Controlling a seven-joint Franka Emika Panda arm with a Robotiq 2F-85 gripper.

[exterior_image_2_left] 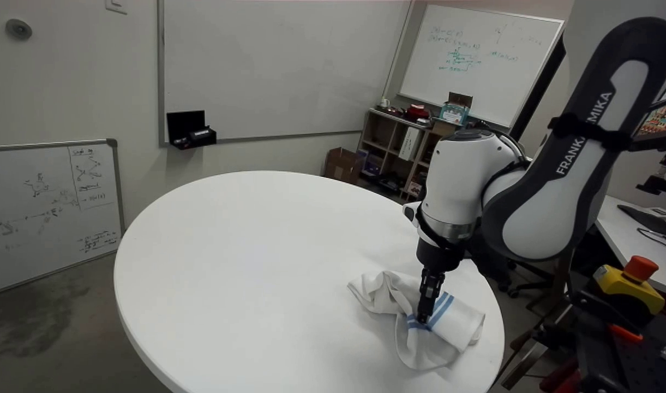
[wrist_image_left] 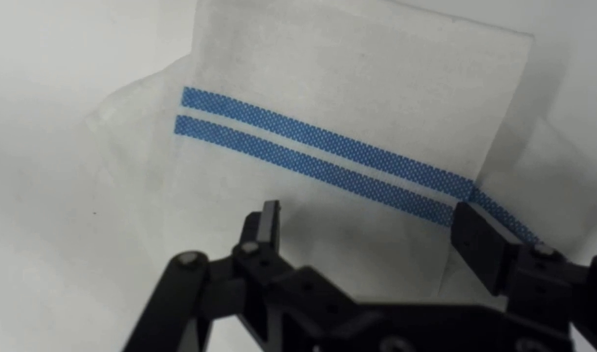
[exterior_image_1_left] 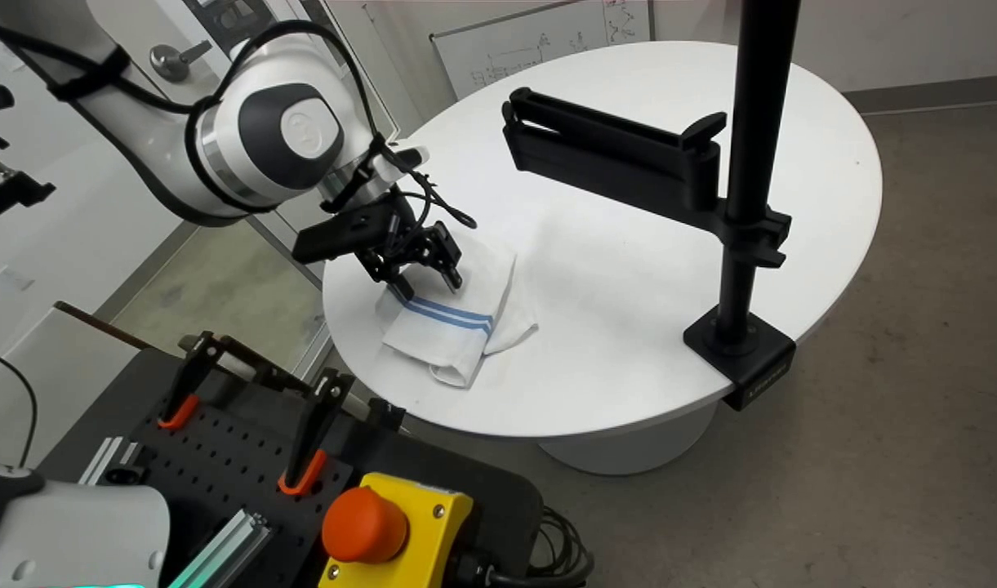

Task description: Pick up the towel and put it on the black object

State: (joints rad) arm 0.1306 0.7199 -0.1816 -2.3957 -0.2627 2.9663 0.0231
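A white towel (exterior_image_1_left: 437, 341) with two blue stripes lies folded and rumpled near the table's edge. It also shows in an exterior view (exterior_image_2_left: 459, 322) and fills much of the wrist view (wrist_image_left: 347, 73). My gripper (exterior_image_1_left: 427, 286) points down over the towel, by the stripes. In the wrist view the fingers (wrist_image_left: 367, 210) stand wide apart with towel cloth below and between them, nothing clamped. The tips are close to the cloth; whether they touch it I cannot tell. A black stand (exterior_image_1_left: 616, 155), a post with a side arm, is clamped to the table edge, apart from the towel.
The round white table (exterior_image_1_left: 629, 327) carries the towel and the stand; it also shows in an exterior view (exterior_image_2_left: 245, 284). A dark cart with clamps (exterior_image_1_left: 306, 441) and a yellow emergency-stop box (exterior_image_1_left: 420, 523) stands beside the table. A whiteboard (exterior_image_1_left: 539, 49) leans behind.
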